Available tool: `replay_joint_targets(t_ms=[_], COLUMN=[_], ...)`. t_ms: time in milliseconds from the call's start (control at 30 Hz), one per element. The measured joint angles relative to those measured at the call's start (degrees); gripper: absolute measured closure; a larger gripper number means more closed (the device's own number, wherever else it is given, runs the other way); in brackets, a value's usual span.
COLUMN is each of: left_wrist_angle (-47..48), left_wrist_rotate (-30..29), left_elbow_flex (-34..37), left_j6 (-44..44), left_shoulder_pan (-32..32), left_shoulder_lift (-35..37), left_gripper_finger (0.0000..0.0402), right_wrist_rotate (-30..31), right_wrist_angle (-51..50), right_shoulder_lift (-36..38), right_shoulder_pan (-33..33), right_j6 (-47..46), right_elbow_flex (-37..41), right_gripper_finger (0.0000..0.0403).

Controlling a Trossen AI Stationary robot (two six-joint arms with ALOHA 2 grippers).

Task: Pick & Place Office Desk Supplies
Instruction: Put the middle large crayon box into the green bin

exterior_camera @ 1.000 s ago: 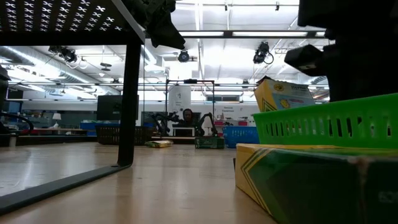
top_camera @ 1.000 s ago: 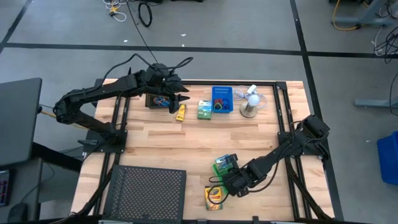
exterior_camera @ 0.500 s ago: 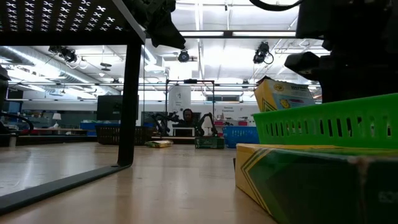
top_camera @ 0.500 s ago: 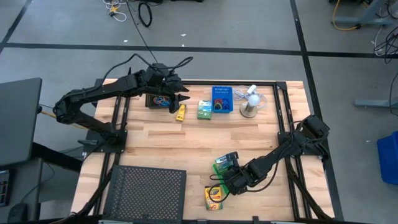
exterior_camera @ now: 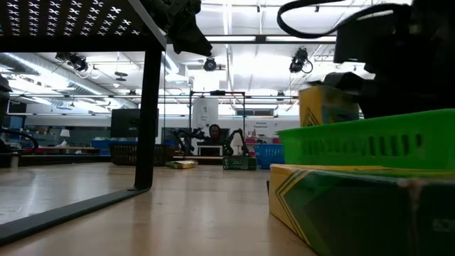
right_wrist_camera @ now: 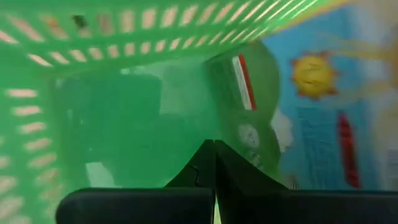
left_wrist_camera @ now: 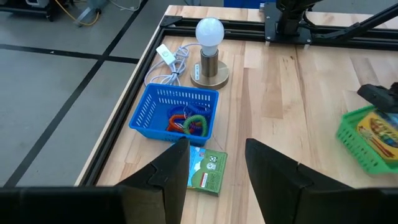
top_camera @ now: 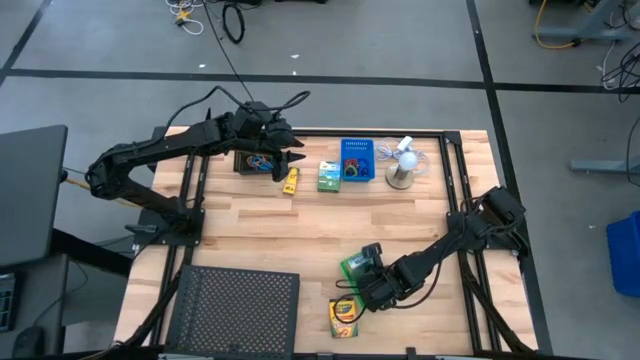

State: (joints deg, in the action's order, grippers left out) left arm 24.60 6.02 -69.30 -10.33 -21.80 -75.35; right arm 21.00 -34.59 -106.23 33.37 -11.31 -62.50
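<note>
My right gripper [top_camera: 372,290] is near the table's near edge, shut on a green bin [top_camera: 358,264] that has a yellow crayon box [exterior_camera: 327,107] standing in it. A second crayon box [top_camera: 345,316] lies flat on the table just nearer than the bin. My left gripper [left_wrist_camera: 217,180] is open and holds nothing. It hovers at the far left over a black bin [top_camera: 255,162] and a yellow tube [top_camera: 290,180]. Along the far edge sit a green-white box [left_wrist_camera: 207,169] and a blue bin [left_wrist_camera: 177,112] with coloured loops inside. My right gripper pinches the green bin's wall [right_wrist_camera: 186,124] between its two shut fingers [right_wrist_camera: 205,168], coming from the table's right. The bin sits about level in the low view [exterior_camera: 370,146]. Whether its bottom is clear of the table, I cannot tell.
A white bulb lamp [top_camera: 403,165] with a cable stands right of the blue bin. A large black mesh tray [top_camera: 235,308] fills the near left corner. Bare wood lies across the table's middle. Black frame rails run along the left and right sides.
My right gripper has moved a little toward the table's far side, carrying the green bin along. In the low view the bin still sits about level, and the crayon box inside it stands more upright.
</note>
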Motion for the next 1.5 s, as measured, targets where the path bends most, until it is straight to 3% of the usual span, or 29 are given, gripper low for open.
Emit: replay_joint_targets(t_ms=[1500], left_wrist_angle=[0.02], left_wrist_rotate=[0.0], left_elbow_flex=[0.0], left_j6=[0.02], left_shoulder_pan=[0.0], left_shoulder_lift=[0.0], left_gripper_finger=[0.0236], right_wrist_rotate=[10.75], right_wrist_angle=[2.67], right_shoulder_lift=[-0.59], right_shoulder_pan=[0.13], right_j6=[-1.9], right_elbow_flex=[-0.31], right_gripper_finger=[0.0403])
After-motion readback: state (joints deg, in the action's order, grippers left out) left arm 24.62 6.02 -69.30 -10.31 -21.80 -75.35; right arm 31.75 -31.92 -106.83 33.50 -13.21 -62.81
